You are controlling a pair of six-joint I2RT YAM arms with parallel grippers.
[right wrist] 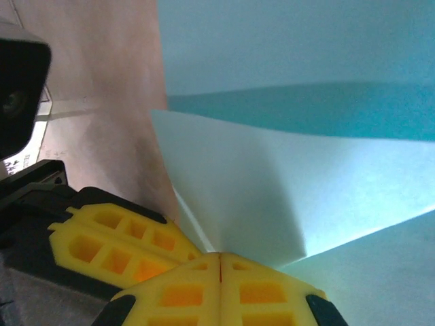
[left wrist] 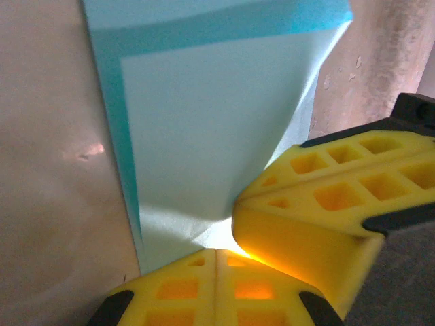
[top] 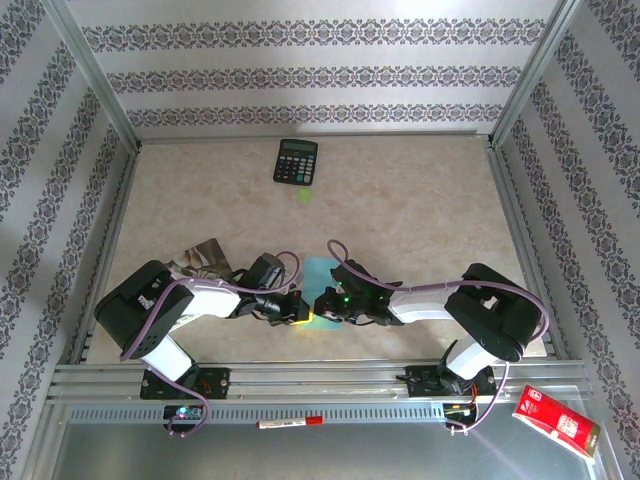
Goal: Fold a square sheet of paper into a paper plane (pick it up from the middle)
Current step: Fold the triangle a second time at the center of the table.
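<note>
Between patterned walls, on beige tabletop, left tool and right tool clamp the cyan sheet.

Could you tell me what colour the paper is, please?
The paper is light cyan, clearest in the left wrist view.

Lab test booth: aluminium frame, wallpaper-print panels.

Work surface: beige marbled tabletop. Enclosure: 3 walls, white wallpaper with bands of dark floral ornament. Aluminium frame posts stand at the 2 rear corners. Slotted aluminium rail spans the near edge. Lighting: even, diffuse.
</note>
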